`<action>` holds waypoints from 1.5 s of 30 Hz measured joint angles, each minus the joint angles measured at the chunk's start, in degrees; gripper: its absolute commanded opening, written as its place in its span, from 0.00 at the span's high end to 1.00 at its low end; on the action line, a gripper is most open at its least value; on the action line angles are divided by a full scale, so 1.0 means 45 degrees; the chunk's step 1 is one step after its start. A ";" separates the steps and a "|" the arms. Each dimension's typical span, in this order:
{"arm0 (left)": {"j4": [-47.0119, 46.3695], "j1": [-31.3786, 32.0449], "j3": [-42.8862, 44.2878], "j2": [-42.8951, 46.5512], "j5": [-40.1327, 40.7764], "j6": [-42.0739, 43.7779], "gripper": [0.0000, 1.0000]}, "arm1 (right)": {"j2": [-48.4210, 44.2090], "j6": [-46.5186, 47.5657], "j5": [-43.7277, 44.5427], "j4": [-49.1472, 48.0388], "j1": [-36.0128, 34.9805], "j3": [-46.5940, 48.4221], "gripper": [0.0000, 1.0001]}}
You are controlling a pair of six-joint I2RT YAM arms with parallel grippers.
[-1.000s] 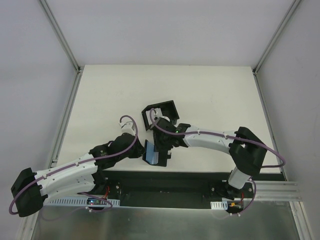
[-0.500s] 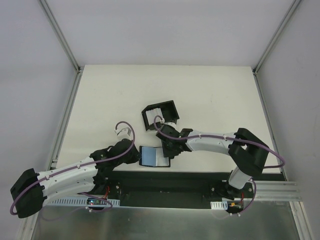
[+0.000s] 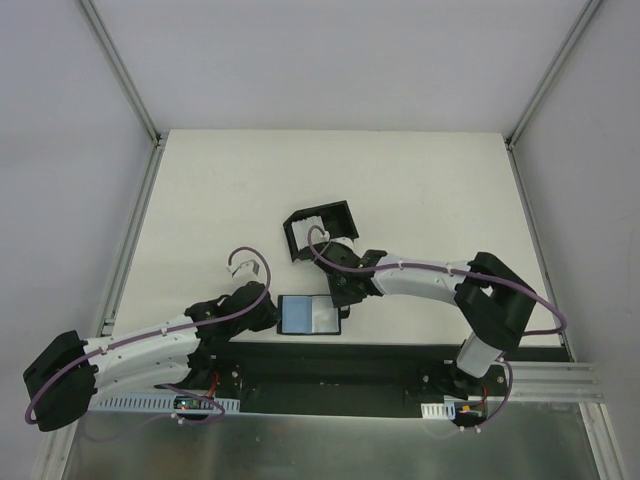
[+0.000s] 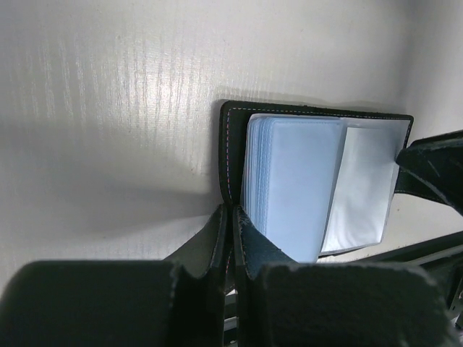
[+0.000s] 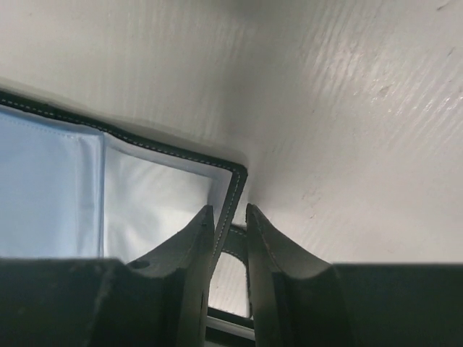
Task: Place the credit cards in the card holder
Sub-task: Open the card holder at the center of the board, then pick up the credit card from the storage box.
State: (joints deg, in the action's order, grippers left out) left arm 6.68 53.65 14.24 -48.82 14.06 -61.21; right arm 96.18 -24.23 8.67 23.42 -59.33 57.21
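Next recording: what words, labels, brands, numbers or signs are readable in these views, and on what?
No text is readable anywhere.
The open black folding card holder, bluish-grey inside: no print visible.
The pale whitish plastic card in it: blank face.
The small blue part by the left arm's base: too small to read.

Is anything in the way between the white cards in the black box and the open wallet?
Yes. The right arm's wrist lies across the table between the black box holding the credit cards and the open card holder. The left end effector clamps a holder edge, so only the right end effector is free.
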 measured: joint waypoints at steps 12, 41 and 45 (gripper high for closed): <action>-0.0257 0.0005 0.0335 -0.0933 0.0107 -0.0539 1.00 | -0.0593 0.0986 -0.0767 -0.0073 0.1190 0.0092 0.64; 0.0010 0.0000 0.1525 -0.1744 0.1923 -0.1015 1.00 | 0.1977 0.3230 -0.3764 0.0199 0.4512 0.6402 0.32; 0.0000 0.0000 0.1685 -0.1962 0.2035 -0.1010 1.00 | 0.2973 0.3487 -0.3784 0.0403 0.4813 0.6669 0.32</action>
State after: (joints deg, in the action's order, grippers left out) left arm 6.68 53.65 21.82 -57.65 23.22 -65.76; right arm 109.56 -8.54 -8.36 25.23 -37.67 87.22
